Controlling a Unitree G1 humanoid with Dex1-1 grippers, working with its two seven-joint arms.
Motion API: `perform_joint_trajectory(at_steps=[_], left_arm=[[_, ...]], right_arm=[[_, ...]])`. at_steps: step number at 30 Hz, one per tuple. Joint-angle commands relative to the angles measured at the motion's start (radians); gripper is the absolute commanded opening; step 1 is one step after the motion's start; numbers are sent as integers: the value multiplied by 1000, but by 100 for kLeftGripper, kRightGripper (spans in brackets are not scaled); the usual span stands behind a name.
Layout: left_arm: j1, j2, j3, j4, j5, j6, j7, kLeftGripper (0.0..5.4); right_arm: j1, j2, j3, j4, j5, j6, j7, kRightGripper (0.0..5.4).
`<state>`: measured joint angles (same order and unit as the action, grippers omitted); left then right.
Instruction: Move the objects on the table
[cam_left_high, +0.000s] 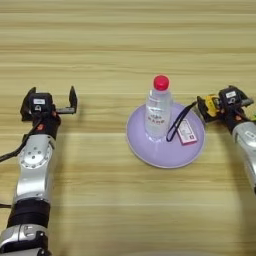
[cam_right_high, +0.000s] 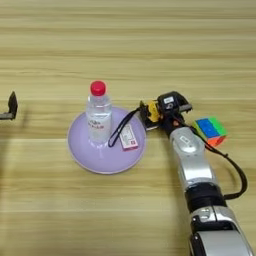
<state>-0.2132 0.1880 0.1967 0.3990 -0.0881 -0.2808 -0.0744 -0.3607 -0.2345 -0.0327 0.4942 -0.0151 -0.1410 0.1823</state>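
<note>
On the lilac plate (cam_right_high: 80, 150) stands the water bottle (cam_right_high: 98, 120) upright. At the plate's right rim the right gripper (cam_right_high: 152, 114) reaches for the tape measure (cam_right_high: 150, 112), its strap (cam_right_high: 121, 129) trailing onto the plate. Right of that arm lies the puzzle cube (cam_right_high: 210, 130). Well left, the left gripper (cam_left_high: 50, 102) hovers spread apart above the table (cam_left_high: 125, 40).

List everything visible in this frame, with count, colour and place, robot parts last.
water bottle: one, clear with red cap, upright on the plate.
plate: one, lilac, table centre.
tape measure: one, yellow and black, at the plate's right rim by the right gripper; its black strap and red-white tag lie on the plate.
puzzle cube: one, multicoloured, on the table right of the right arm.
table: one, light wood planks, fills the view.
left gripper: one, black, open, far left of the plate, holding nothing.
right gripper: one, black, at the tape measure.
</note>
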Motion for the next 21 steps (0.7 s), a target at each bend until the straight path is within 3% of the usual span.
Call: perform_joint_trajectory(at_steps=[1,6,13,21], left_arm=[[7,7,3,-7,0,1,-2,540],[7,7,3,-10,0,3,0,540],[6,6,4,-12,-1,4,2,540],[12,3,4,-25,0,8,3,540]], right_arm=[[36,-16,-15,-91,9,5,4,537],[86,-40,-41,-180,19,12,11,537],[205,-105,-97,-320,37,28,41,537],[309,-153,-160,-396,57,45,56,537]])
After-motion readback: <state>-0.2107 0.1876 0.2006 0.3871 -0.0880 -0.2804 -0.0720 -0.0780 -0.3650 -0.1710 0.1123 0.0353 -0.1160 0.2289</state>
